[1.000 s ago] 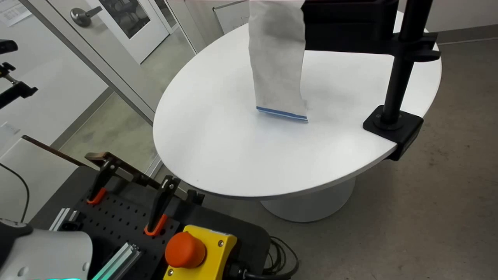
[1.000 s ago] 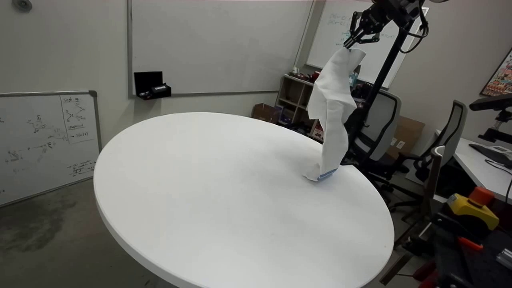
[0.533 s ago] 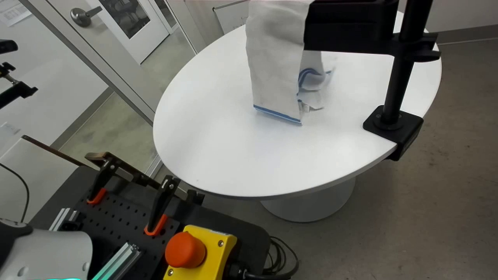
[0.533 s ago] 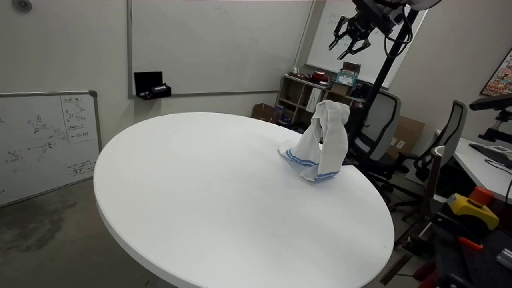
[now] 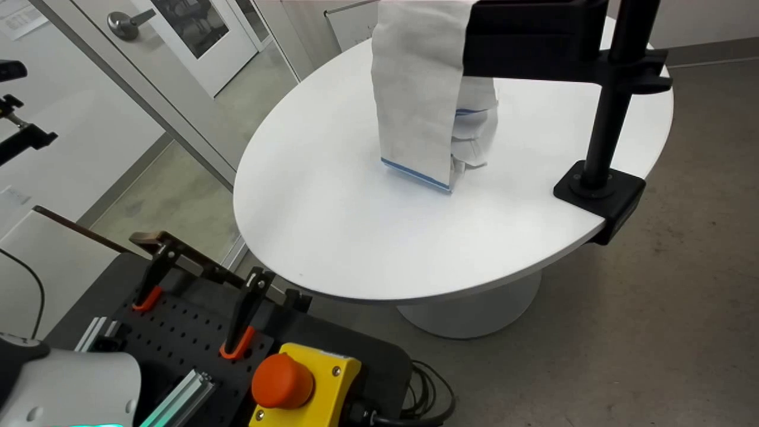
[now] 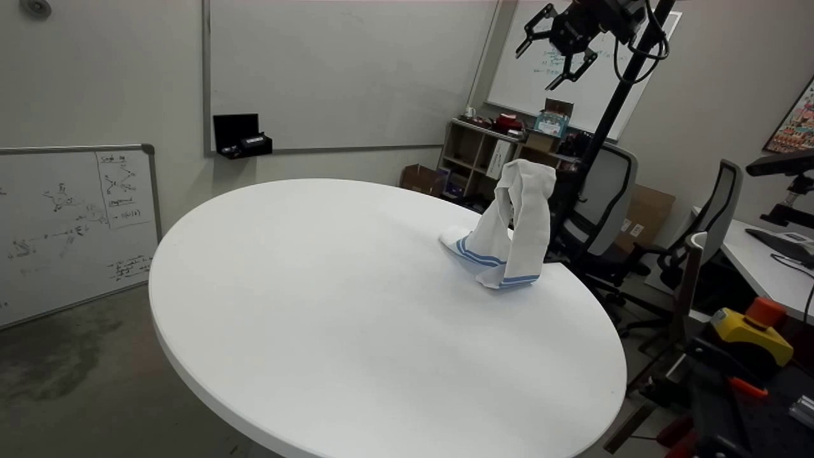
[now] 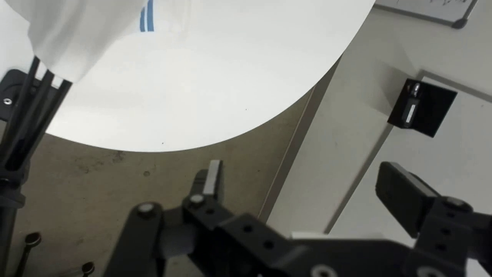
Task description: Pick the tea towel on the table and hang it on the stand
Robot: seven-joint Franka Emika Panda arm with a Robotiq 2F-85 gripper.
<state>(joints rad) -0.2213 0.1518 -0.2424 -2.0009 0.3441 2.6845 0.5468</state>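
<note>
The white tea towel (image 5: pixel 418 89) with blue stripes hangs folded over the horizontal arm (image 5: pixel 533 44) of the black stand (image 5: pixel 605 127). In an exterior view, the towel (image 6: pixel 533 216) forms a loop with its striped lower ends down at the tabletop. From the wrist view, the towel (image 7: pixel 84 30) is at the upper left, draped over the stand's black bars (image 7: pixel 32 115). Above the towel and apart from it, my gripper (image 6: pixel 536 71) is open. Nothing lies between its widely spread fingers in the wrist view, where the gripper (image 7: pixel 301 165) faces table edge, floor and wall.
The stand's clamp (image 5: pixel 602 196) grips the edge of the round white table (image 5: pixel 332 219). The stand's pole (image 6: pixel 610 105) rises close to my arm. A yellow box with a red button (image 5: pixel 281 379) sits near the robot base. Chairs (image 6: pixel 598 191) stand behind the table.
A second ago my gripper was shut on the towel's raised top end. It has opened and let go, and that end has dropped towards the table. The gripper has moved away sideways.
</note>
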